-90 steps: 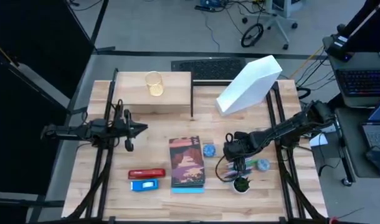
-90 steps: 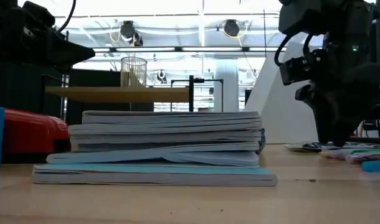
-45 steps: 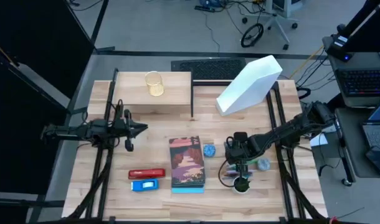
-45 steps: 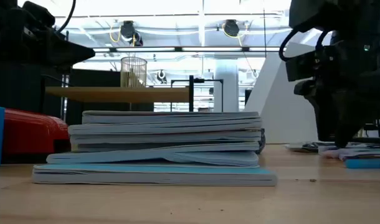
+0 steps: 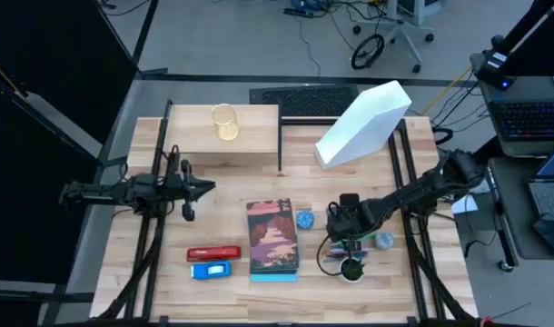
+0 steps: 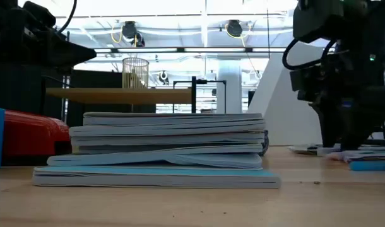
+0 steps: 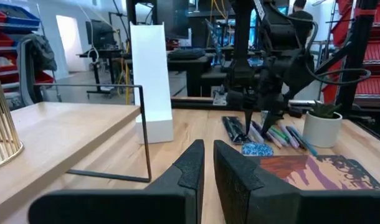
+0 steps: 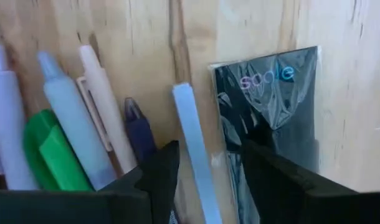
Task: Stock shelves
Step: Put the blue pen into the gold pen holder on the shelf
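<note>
The low wooden shelf (image 5: 250,145) stands at the far left with a gold wire cup (image 5: 224,121) on it. The white file holder (image 5: 363,123) stands upright at the far side, right of centre. A row of pens (image 5: 336,256) lies on the table near the right. My right gripper (image 8: 205,180) points down over them, open. Its fingers stand on either side of a light-blue pen (image 8: 191,140), beside a black packet (image 8: 271,99). My left gripper (image 5: 209,188) waits shut above the table's left side.
A stack of books (image 5: 272,238) lies in the middle. A blue tape roll (image 5: 304,219) sits next to it. A small potted plant (image 5: 351,270) stands just near of the pens. A red stapler (image 5: 213,253) and a blue item (image 5: 211,270) lie near left.
My right gripper has shifted a little toward the table's right edge above the pens, still pointing down.
</note>
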You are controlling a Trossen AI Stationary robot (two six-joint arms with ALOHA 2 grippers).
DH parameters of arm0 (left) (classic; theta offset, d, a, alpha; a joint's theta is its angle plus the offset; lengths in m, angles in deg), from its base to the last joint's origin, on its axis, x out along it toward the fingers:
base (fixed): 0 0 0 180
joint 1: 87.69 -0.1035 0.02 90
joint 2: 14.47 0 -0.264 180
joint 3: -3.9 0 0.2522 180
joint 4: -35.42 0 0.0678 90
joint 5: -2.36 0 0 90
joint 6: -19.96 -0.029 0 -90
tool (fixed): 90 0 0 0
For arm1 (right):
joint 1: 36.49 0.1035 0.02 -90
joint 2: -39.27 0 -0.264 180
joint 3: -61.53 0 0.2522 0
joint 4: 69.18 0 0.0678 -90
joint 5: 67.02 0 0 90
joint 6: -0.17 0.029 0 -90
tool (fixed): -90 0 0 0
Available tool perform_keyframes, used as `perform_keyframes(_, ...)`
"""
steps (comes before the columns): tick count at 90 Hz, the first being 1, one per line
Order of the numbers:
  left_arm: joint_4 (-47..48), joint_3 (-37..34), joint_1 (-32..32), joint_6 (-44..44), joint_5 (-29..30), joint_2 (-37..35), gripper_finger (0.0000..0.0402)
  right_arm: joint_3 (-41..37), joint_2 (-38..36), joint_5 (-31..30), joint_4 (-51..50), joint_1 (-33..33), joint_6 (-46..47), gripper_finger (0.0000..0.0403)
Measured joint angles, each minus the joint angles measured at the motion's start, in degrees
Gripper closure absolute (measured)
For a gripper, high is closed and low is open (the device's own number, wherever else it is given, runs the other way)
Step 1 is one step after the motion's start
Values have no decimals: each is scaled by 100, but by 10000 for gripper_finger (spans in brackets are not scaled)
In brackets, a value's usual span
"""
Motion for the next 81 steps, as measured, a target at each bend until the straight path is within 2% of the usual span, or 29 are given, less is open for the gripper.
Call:
perform_keyframes(32,-1,1,0,2,0,-2,379,-7,-30,1,-52,16,348,244)
perform_keyframes(81,-1,-1,0,-2,7,-2,379,11,-7,-39,-61,398,629,244)
